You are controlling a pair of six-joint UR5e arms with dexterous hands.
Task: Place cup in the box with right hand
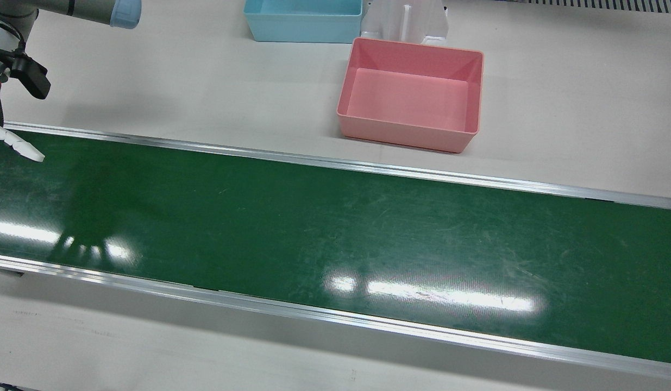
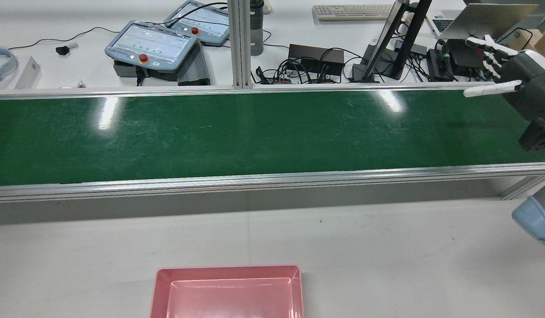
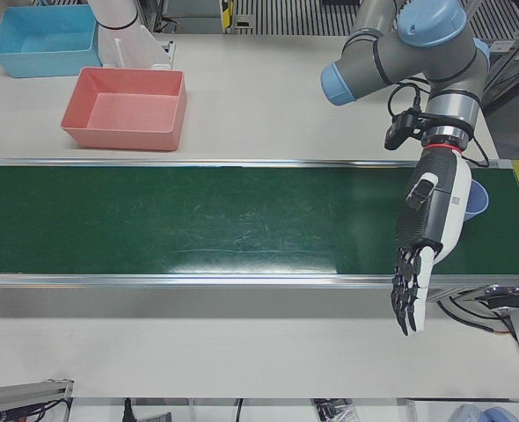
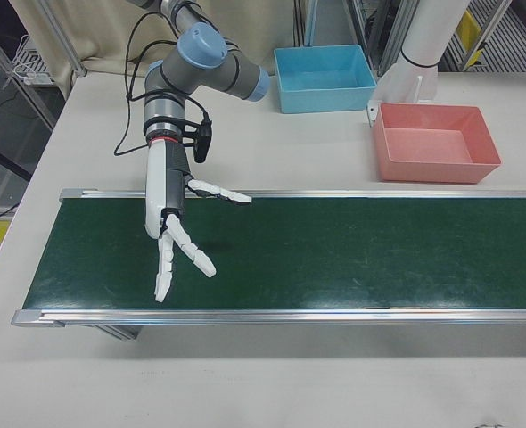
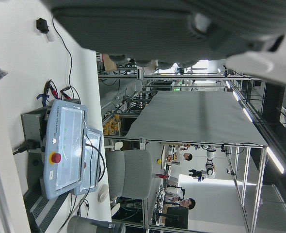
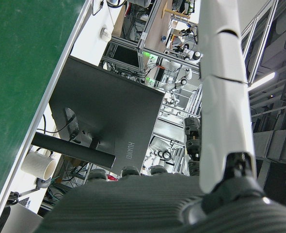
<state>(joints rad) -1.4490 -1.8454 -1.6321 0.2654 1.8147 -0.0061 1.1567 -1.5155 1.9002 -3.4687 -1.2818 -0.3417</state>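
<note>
white table, cluttered desk

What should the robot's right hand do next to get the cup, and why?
Probably wait, open, above the belt. The right hand is spread over one end, holding nothing, while the blue cup sits at the far end, half hidden behind the left hand. It looks out of reach unless the belt carries it over.

We see a green conveyor belt crossing the pale worktop on a slant, framed by metal rails. Beyond it sits 1 pink box, empty, with 1 blue box behind it at the top edge. At the far left, white fingers of the right hand reach over the belt's edge, spread and holding nothing.
</note>
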